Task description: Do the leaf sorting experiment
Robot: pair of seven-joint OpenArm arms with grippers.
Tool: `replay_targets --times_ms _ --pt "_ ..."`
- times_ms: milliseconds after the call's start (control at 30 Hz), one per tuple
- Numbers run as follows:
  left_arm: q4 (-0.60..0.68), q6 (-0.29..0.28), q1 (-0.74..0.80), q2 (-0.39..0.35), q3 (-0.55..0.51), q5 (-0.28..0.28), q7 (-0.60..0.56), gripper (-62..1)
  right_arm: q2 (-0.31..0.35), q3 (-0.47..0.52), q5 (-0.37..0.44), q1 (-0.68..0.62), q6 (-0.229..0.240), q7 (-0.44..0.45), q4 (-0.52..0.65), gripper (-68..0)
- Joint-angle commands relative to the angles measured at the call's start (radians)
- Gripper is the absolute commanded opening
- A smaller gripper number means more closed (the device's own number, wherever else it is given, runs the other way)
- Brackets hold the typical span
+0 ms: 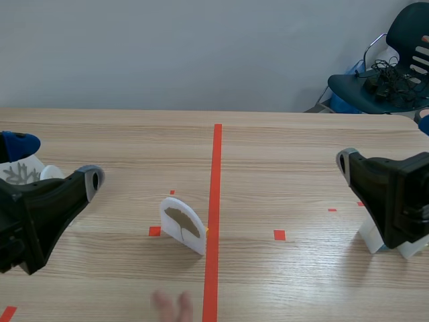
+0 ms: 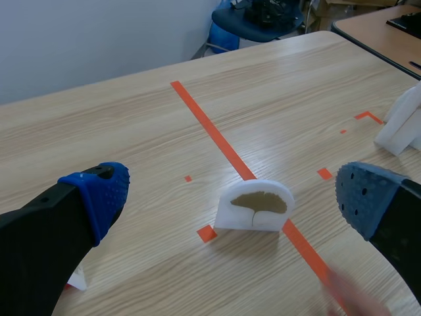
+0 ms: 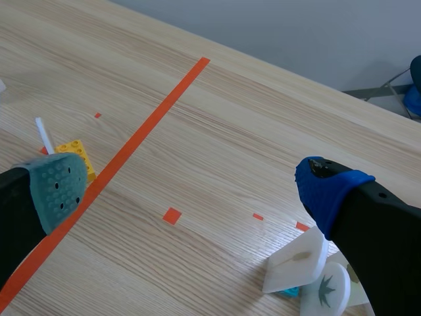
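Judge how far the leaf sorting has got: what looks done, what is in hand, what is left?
Possibly done: left-side leaf cards and right-side leaf cards sit by the arms. In hand: nothing; the left gripper and right gripper are both open. Left: the ginkgo card stands ungripped beside the centre tape line.

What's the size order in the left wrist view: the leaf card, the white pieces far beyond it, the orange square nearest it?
1. leaf card
2. white pieces, farther off and partly cropped, so unsure
3. orange square
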Motion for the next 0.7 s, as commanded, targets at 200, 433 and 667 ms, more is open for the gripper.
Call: replay_targets --times_ms 200,433,667 --pt "0.003 -0.001 -0.008 0.002 0.003 -0.011 -0.017 1.4 0.003 -0.201 -0.079 0.089 -0.006 0.016 -0.053 0.4" --pt "0.003 -0.001 -0.008 0.002 0.003 -0.010 -0.017 1.4 -0.005 -0.431 -0.177 0.255 -0.023 0.091 -0.304 0.4" --pt "0.003 -0.001 -0.008 0.002 0.003 -0.010 -0.017 1.4 -0.092 -0.642 -0.307 0.432 -0.031 0.171 -0.568 0.4"
